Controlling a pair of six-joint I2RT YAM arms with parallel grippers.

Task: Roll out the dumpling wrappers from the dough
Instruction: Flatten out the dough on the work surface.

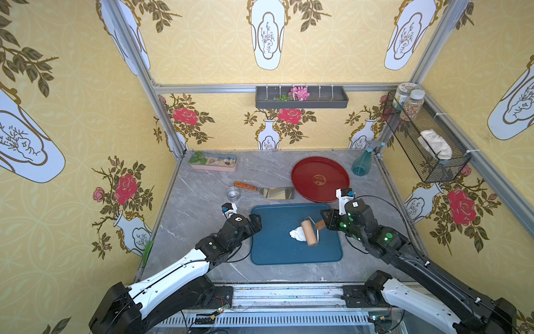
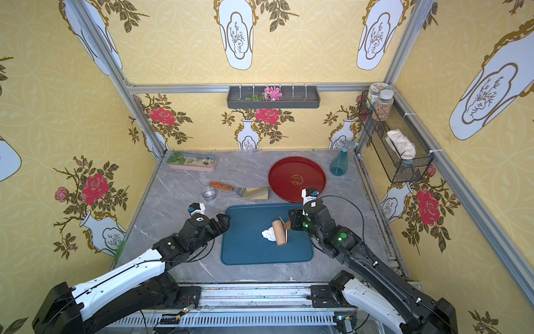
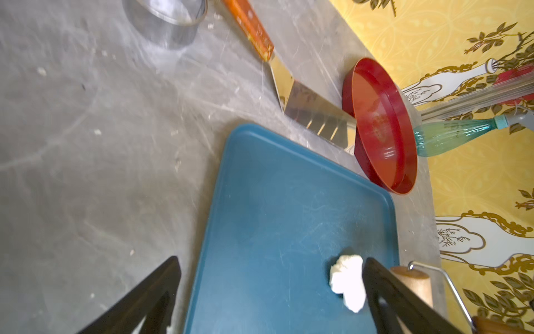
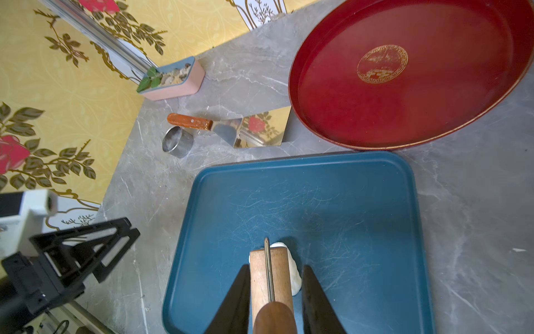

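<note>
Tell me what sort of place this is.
Probably a mock kitchen built as a robot test cell: a dough lump on a blue tray, a wooden roller, jars in a wire basket, wallpaper panels on an aluminium frame.

Dough [image 1: 294, 233] half beneath the wooden roller [image 1: 308, 233]; steel ring [image 3: 169, 27] partly beyond left wrist view's edge.

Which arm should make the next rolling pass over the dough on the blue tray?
Right. The right end effector holds the roller, which is in the air above the dough lump on the blue tray. The left end effector is open and empty at the tray's edge.
</note>
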